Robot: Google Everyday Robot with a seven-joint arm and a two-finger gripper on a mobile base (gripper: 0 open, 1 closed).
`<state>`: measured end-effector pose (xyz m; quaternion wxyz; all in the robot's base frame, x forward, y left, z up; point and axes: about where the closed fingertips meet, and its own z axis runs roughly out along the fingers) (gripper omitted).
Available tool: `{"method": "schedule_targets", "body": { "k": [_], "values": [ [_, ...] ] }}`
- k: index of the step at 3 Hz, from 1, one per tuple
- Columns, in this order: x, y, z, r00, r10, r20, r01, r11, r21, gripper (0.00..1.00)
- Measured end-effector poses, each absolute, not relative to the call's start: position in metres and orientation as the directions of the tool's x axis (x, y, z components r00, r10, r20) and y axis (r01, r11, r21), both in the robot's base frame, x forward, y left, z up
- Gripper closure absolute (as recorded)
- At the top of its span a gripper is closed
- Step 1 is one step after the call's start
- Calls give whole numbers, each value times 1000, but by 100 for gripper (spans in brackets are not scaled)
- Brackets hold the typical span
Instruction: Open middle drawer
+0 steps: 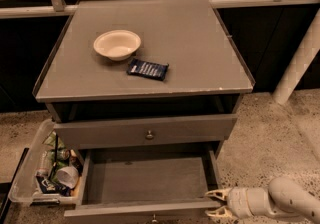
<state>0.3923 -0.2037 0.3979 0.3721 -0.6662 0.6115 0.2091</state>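
The middle drawer (150,180) stands pulled far out below the closed top drawer (145,132). Its grey inside is bare, and its small round knob (154,216) shows at the frame's bottom edge. My gripper (214,203) is at the drawer's front right corner, low in the frame. Its pale fingers (218,194) point left and stand spread, with nothing held between them. The arm (285,200) comes in from the lower right.
On the cabinet top (200,43) are a cream bowl (117,44) and a dark blue snack packet (147,69). A clear bin (22,178) of cans and wrappers sits on the floor at the left. A white post (300,58) stands at the right.
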Motion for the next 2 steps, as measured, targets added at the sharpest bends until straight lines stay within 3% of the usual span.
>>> {"method": "schedule_targets", "body": {
  "k": [2],
  "values": [
    [392,-204,398,165,-659,-734,-970,25,-240,13]
  ]
}}
